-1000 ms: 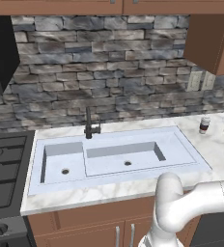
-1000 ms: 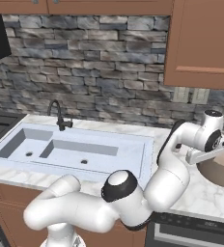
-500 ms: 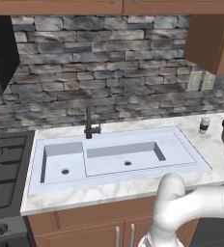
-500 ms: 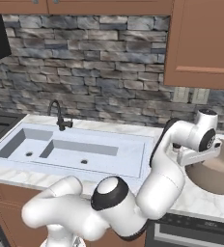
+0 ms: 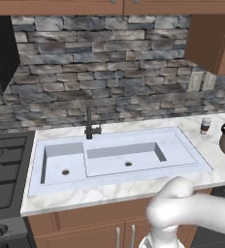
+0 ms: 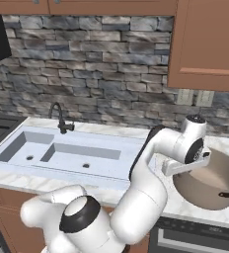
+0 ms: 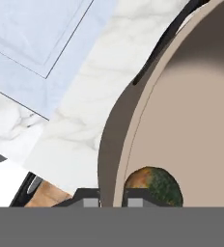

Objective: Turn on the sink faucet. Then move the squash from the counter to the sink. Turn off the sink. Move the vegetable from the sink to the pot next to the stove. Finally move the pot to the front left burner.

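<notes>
Nearest the hand camera, the gripper had its two dark tips set astride the thick rim of the pot, one outside the wall and one inside, and the jaws were drawn in narrow on that rim, a pinch that looked made for carrying the pot. Just beside the inner tip the squash lay on the pot's pale floor, touching or nearly touching the wall, so the vegetable seemed already delivered and the move to the burner looked to be the step in hand. Beyond the rim ran the white marble counter and then a corner of the sink, which appeared dry and empty in the right base view. Compared with a second before, the jaws had kept this same tight hold, and the arm had swung the pot closer in, more of it showing in both base views. Farther off, the sink faucet stood upright at the back of the basin, and the stove waited well apart to the left.
</notes>
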Controlling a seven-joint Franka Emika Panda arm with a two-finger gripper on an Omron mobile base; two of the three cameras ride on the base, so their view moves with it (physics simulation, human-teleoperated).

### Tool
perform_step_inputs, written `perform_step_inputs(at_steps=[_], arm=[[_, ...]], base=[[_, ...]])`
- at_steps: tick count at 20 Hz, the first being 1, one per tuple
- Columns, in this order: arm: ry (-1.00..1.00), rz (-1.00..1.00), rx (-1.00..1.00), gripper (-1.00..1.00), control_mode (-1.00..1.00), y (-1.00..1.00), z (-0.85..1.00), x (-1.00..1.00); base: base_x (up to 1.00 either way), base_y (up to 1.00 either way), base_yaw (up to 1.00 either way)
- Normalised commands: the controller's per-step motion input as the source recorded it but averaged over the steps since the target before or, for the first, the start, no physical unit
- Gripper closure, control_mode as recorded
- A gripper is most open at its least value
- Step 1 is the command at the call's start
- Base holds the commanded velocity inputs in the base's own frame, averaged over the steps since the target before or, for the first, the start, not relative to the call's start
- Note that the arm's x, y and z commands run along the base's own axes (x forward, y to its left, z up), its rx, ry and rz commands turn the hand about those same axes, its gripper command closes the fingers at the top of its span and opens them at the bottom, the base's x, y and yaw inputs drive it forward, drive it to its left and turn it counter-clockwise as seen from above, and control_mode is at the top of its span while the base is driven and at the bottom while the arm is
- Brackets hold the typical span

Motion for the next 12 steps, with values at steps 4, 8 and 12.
perform_step_inputs(at_steps=[4,8,12], arm=[[-0.17,0.00,-0.04,1.00,-1.00,0.68,0.48,-0.50],[-0.19,0.00,-0.09,1.00,-1.00,0.47,0.62,-0.33],[-0.16,0.00,-0.11,1.00,-1.00,0.37,0.56,-0.34]], base=[[0.00,0.00,0.00],[0.00,0.00,0.00],[0.00,0.00,0.00]])
